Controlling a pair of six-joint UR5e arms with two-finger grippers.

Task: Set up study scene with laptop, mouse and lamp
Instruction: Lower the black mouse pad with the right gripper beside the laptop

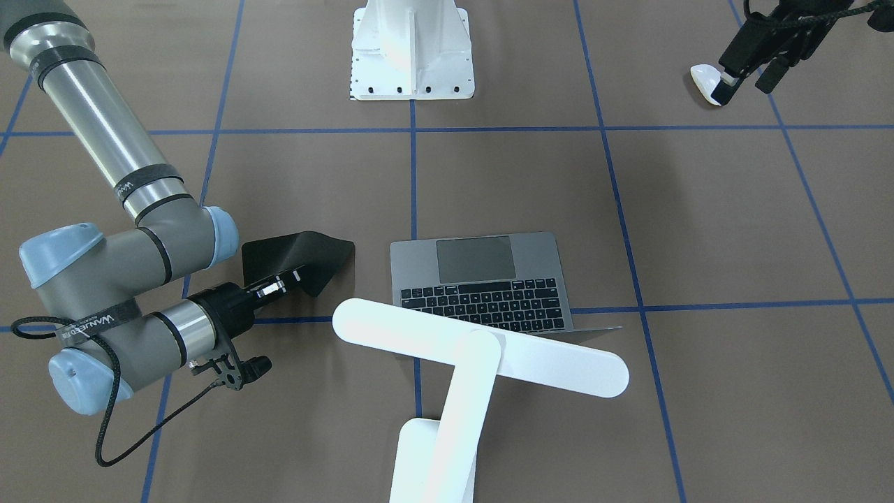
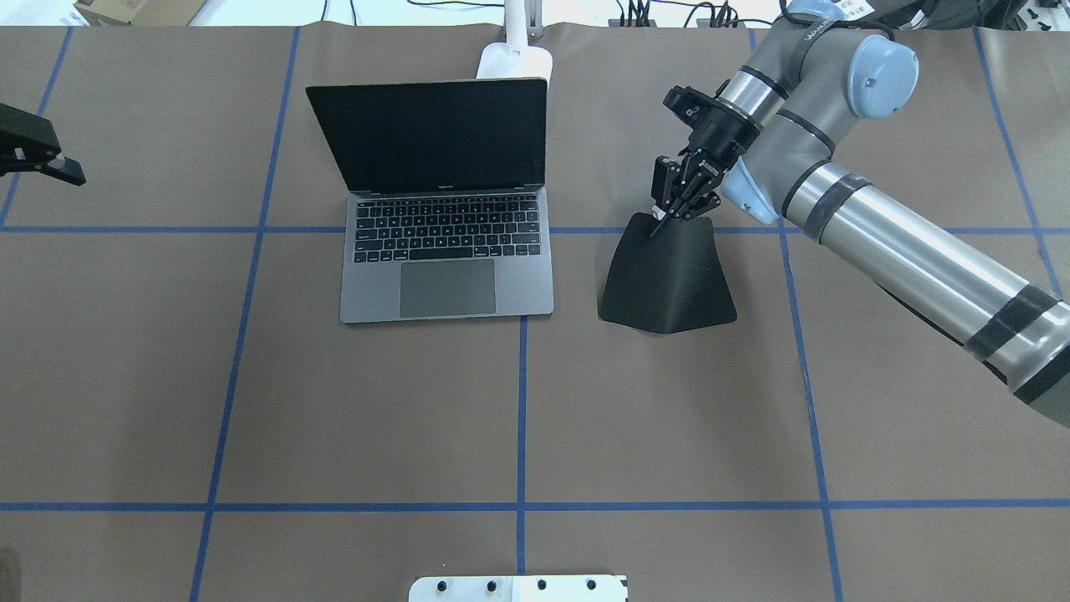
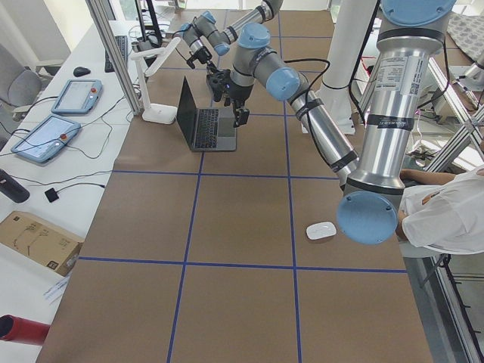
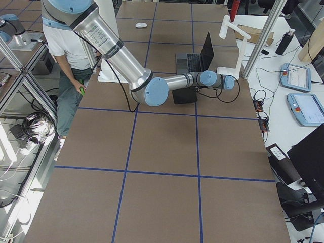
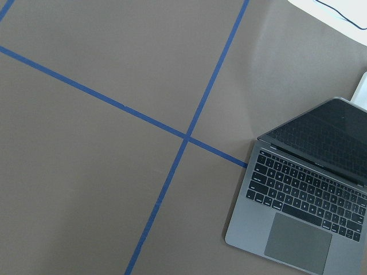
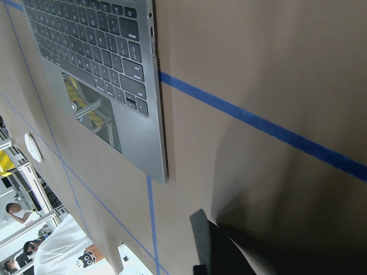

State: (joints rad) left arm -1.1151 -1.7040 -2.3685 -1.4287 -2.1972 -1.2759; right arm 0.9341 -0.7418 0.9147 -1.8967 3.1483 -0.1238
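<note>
Strap lettering
Black straps (image 1: 105, 323) on the right arm (image 1: 91, 112) read "WANJEED" in white; white print on the right gripper (image 2: 659, 226) is too small to read.

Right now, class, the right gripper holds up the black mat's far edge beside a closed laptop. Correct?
No: the laptop is open, its screen upright, as the overhead view shows. The right gripper does hold up the far edge of the black mat beside it.
</note>
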